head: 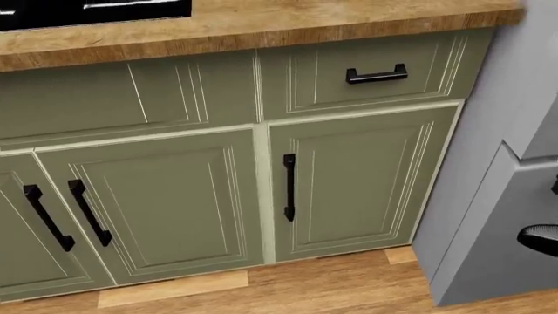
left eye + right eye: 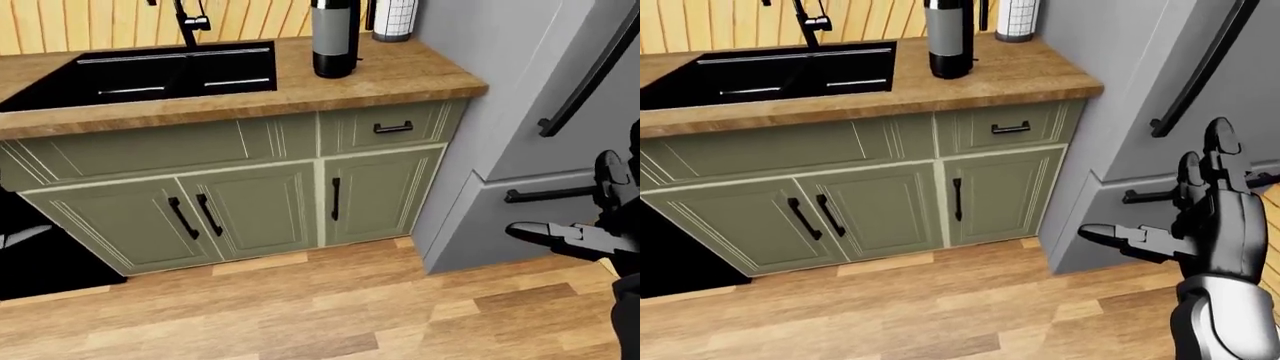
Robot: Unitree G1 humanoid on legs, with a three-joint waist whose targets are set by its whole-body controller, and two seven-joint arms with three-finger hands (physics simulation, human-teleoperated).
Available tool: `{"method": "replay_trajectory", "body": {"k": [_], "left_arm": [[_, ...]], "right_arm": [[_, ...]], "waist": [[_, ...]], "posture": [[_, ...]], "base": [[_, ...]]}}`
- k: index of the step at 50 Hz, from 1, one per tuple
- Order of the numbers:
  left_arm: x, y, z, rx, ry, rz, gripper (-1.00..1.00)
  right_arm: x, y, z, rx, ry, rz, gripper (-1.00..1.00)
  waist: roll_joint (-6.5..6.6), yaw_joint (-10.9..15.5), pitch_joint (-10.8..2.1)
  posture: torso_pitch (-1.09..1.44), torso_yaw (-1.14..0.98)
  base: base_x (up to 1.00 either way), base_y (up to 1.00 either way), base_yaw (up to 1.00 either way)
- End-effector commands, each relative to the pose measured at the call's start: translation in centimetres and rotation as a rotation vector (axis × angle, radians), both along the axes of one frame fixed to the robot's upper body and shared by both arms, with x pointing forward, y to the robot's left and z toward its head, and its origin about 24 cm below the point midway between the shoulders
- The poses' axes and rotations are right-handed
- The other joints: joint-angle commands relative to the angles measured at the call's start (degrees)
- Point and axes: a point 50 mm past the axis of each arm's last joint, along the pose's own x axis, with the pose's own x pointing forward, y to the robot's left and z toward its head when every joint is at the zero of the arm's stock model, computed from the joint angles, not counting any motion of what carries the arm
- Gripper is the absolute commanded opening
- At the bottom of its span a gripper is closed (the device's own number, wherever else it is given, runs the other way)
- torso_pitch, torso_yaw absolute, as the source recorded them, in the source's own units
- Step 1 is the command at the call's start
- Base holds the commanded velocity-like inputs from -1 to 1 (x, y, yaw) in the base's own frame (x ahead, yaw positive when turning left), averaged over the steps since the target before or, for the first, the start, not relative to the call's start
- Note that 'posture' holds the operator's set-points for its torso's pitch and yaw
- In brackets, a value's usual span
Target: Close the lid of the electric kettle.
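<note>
The electric kettle shows in both eye views. My right hand (image 2: 1155,195) rises at the right of the right-eye view, in front of the grey fridge (image 2: 1140,82), with its fingers (image 2: 1217,142) spread open and nothing in it. It also shows at the right edge of the left-eye view (image 2: 585,214). My left hand just shows at the left edge of the left-eye view.
A wooden counter (image 2: 400,79) tops green cabinets (image 2: 260,210) with black handles. A black sink (image 2: 140,75) with a black tap (image 2: 188,22) is at the upper left. A dark electric kettle with a grey panel (image 2: 334,37) and a white gridded container (image 2: 394,19) stand on the counter. Wood floor (image 2: 300,307) lies below.
</note>
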Motion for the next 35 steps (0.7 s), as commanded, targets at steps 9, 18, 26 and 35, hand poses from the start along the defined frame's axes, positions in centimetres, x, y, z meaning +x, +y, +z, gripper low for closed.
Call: {"method": "replay_trajectory", "body": {"k": [9, 18, 26, 35], "left_arm": [[-0.64, -0.09, 1.93, 0.065, -0.073, 0.012, 1.0], [-0.64, -0.12, 1.85, 0.063, -0.071, 0.012, 1.0], [-0.65, -0.08, 1.92, 0.062, -0.072, 0.013, 1.0], [-0.71, -0.06, 1.86, 0.061, -0.07, 0.014, 1.0]], "right_arm": [[-0.4, 0.51, 1.64, -0.051, -0.081, 0.018, 1.0], [-0.38, 0.53, 1.64, -0.051, -0.082, 0.017, 1.0], [-0.32, 0.5, 1.61, -0.05, -0.083, 0.017, 1.0], [-0.39, 0.58, 1.56, -0.052, -0.081, 0.017, 1.0]], "waist": [[2.67, 0.2, -0.88], [0.8, 1.5, -0.54], [-3.1, 0.2, -0.92], [3.25, -1.1, -1.43]], "posture": [[0.0, 0.0], [0.0, 0.0], [0.0, 0.0], [0.0, 0.0]], "base": [[0.37, 0.0, 0.0], [0.37, 0.0, 0.0], [0.37, 0.0, 0.0], [0.37, 0.0, 0.0]]}}
